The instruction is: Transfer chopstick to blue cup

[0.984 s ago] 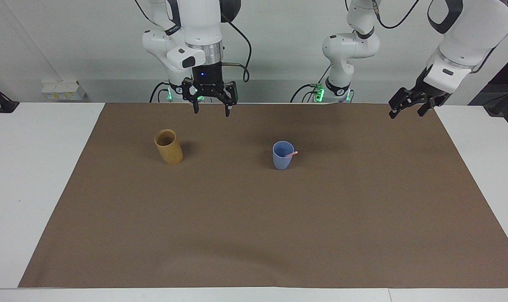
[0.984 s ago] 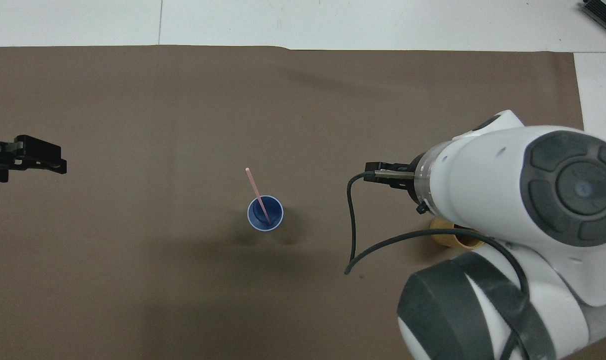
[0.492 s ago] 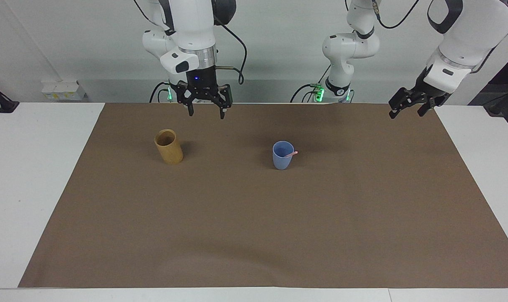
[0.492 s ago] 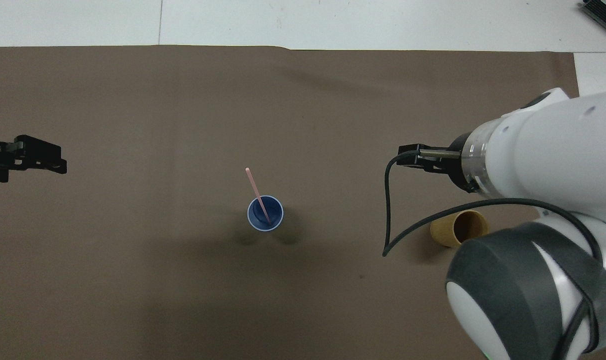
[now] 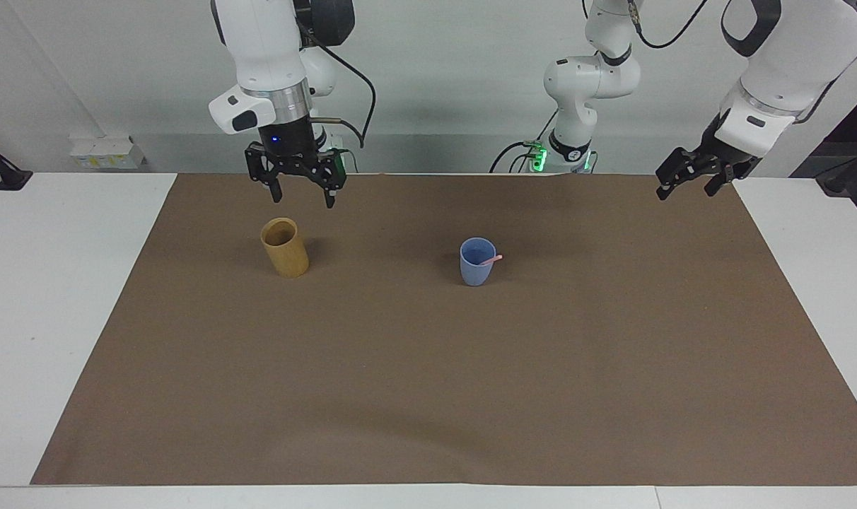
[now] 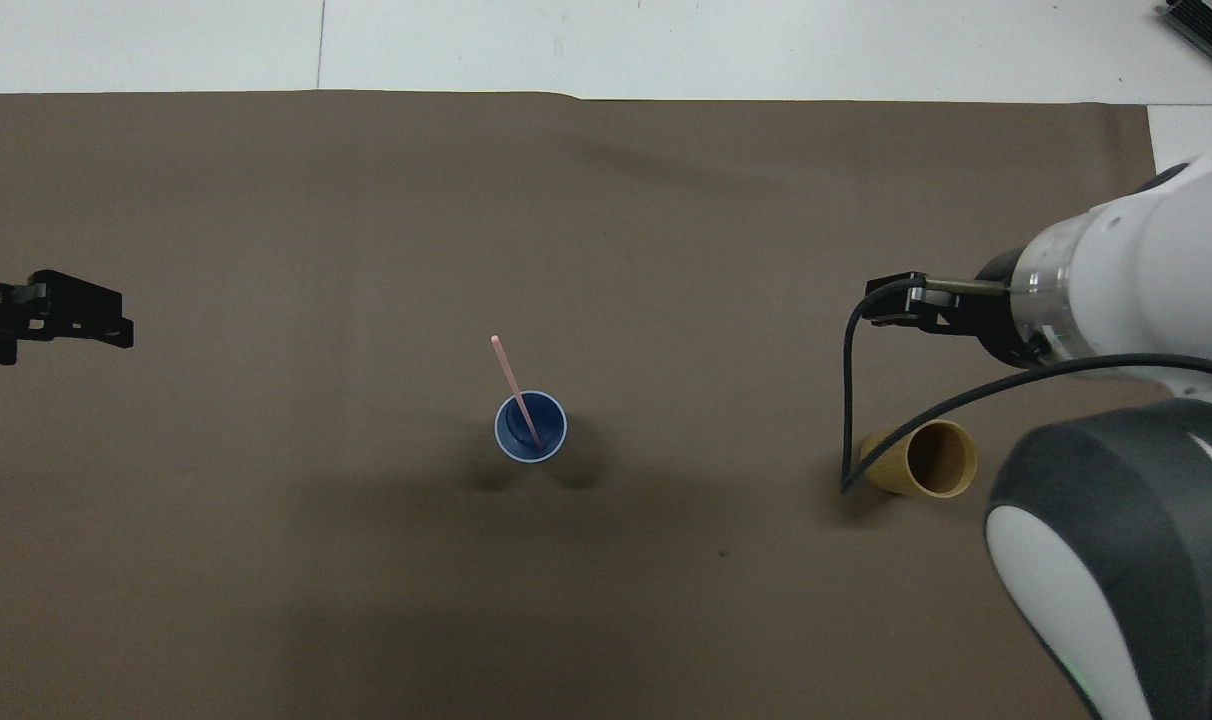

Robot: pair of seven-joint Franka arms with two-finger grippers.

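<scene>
A white table (image 5: 61,297) carries a brown mat (image 5: 428,396) that covers most of its top, leaving white strips at both ends and along the edge farthest from the robots. Two cups stand directly on the mat. A tan cup (image 5: 284,247) sits almost under the right gripper (image 5: 303,193), which hangs spread open above the mat, well in from its robot-side edge. A blue cup (image 5: 477,261) stands near the mat's middle, well apart from the open left gripper (image 5: 686,184), which hangs over one end of the mat.
</scene>
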